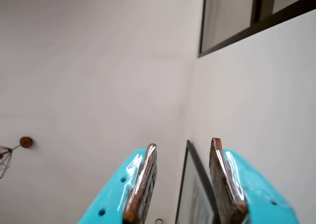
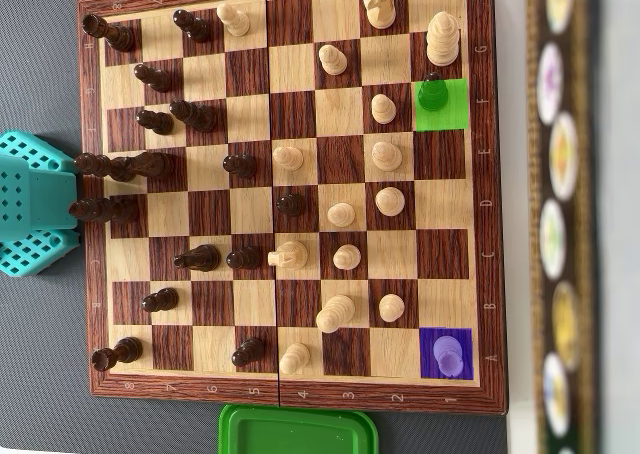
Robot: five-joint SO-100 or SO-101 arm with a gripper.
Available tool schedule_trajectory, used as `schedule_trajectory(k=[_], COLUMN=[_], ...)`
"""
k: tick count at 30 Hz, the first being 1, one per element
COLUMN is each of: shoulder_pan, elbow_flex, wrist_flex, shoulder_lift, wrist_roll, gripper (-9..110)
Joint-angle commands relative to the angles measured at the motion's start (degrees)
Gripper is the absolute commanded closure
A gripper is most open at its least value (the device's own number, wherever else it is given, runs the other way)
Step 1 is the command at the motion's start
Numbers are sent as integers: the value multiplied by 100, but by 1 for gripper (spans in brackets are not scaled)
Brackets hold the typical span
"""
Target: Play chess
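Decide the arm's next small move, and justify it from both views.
Probably tilt the wrist down toward the chessboard. In the wrist view the pincer is open, empty and faces a wall, not the board. Overhead, the teal arm sits off the board's left edge. Whether the green square or the purple square comes first, I cannot tell.

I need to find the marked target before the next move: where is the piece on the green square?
In the overhead view, the green-tinted piece stands on the green square by the chessboard's right edge, directly below the tall light piece.
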Motion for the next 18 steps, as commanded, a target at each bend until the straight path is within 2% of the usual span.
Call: schedule_trajectory(k=[1, 14, 18], shoulder_pan=[35, 35, 26], elbow_flex=[114, 114, 114], wrist_flex=[79, 158, 800], shoulder_lift=[-97, -97, -53], wrist_roll=[-35, -35, -35], gripper=[86, 86, 86])
